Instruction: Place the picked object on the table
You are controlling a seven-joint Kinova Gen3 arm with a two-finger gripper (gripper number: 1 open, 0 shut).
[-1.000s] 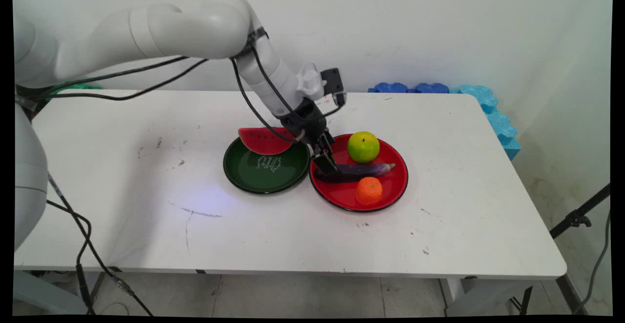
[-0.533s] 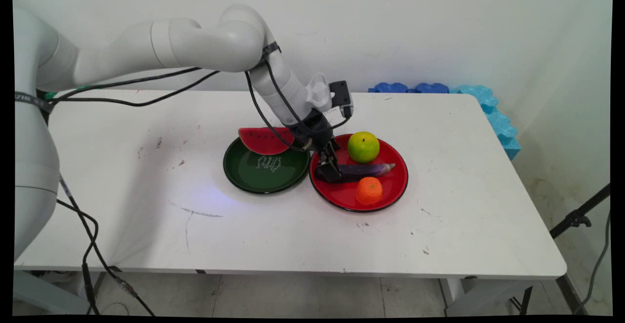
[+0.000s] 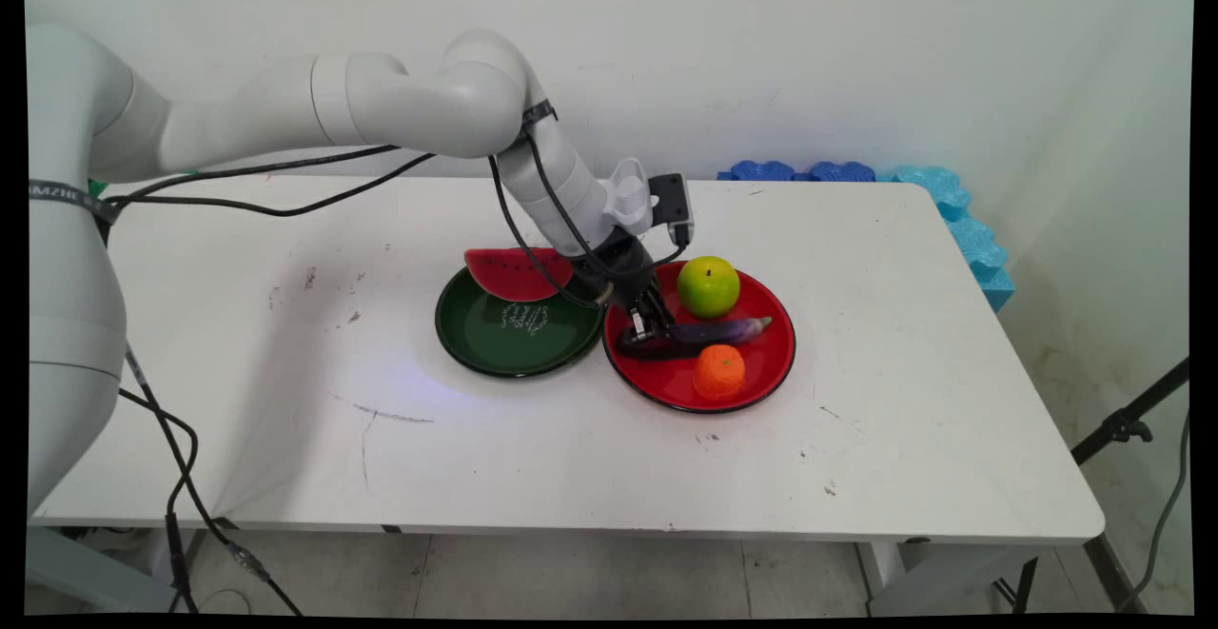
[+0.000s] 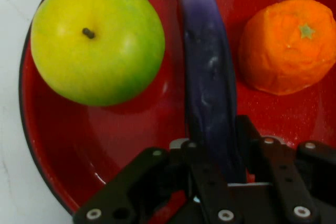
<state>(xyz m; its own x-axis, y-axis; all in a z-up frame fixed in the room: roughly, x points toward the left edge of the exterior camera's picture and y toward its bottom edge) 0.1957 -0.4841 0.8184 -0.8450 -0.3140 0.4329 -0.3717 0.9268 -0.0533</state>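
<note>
My gripper (image 3: 649, 326) (image 4: 218, 153) is shut on the thick end of a purple eggplant (image 3: 709, 333) (image 4: 207, 72). The eggplant lies across the red plate (image 3: 775, 348) (image 4: 126, 145), its stem end pointing right in the main view. A green apple (image 3: 708, 285) (image 4: 97, 38) sits on the far side of the plate, close to the gripper. An orange (image 3: 718, 371) (image 4: 289, 45) rests on the plate's near side, touching the eggplant in the main view. In the hand view the eggplant runs up between the apple and the orange.
A dark green plate (image 3: 495, 343) touches the red plate's left edge, with a watermelon slice (image 3: 517, 273) leaning on its far rim. Blue foam pieces (image 3: 856, 174) lie at the table's back right corner. Black cables hang from the arm at left.
The arm has shifted right and lower along the eggplant. The fingers have closed on the eggplant's thick end, and the eggplant has tilted slightly.
</note>
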